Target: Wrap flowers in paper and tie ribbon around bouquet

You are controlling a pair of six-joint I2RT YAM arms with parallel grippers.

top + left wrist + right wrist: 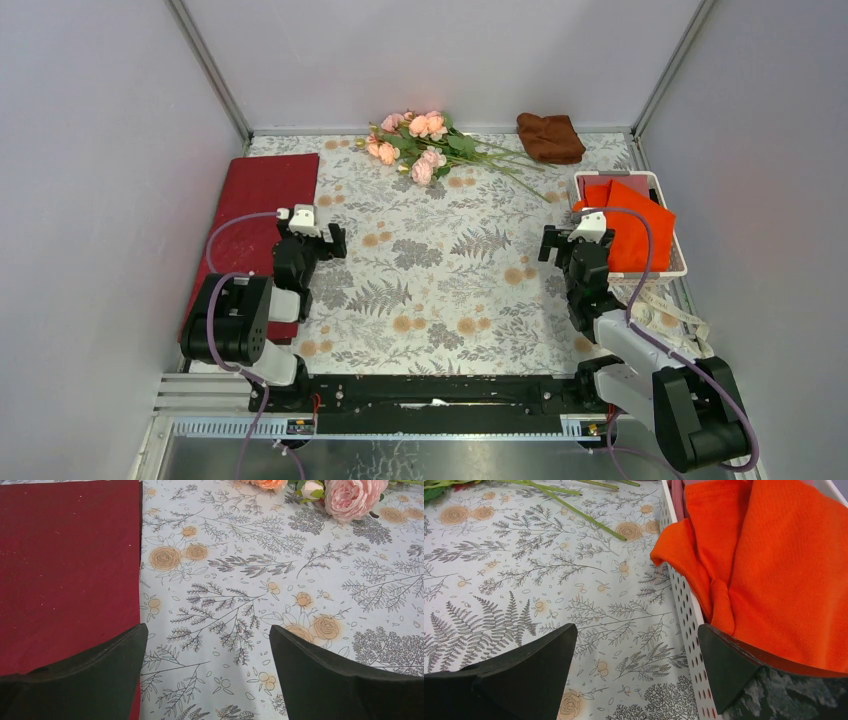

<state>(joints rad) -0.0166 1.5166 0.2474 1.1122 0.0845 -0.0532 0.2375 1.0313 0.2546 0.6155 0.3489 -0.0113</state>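
One leaf-and-rose printed tablecloth (440, 290) covers the whole work surface, and only my top view takes all of it in. Next in size is the paper (262, 205), a single dark red sheet lying flat along the left edge. My left wrist camera shows its straight right edge and a fine speckle on it (65, 570).

One white perforated basket (660, 180) sits at the right edge, holding bright orange sheets (630, 235). The right wrist view shows one orange corner drooping over the basket wall (684, 605). I count two orange folds at least, but the layers blur together.

The flowers (415, 140) lie on the far middle of the cloth, heads to the left and stems running right toward the basket. I make out roughly seven pink heads from above. The left wrist sees only a couple of blooms (352, 497), and the right wrist only stems (574, 510). One brown cloth (550, 138) lies crumpled at the far right, seen from above alone.

Both grippers are spread wide and hold nothing. The left gripper (312, 232) hangs over the paper's right edge, and the right gripper (575, 240) just left of the basket.

The ribbon (672, 308), one cream strip, lies loose beside the right arm in front of the basket.
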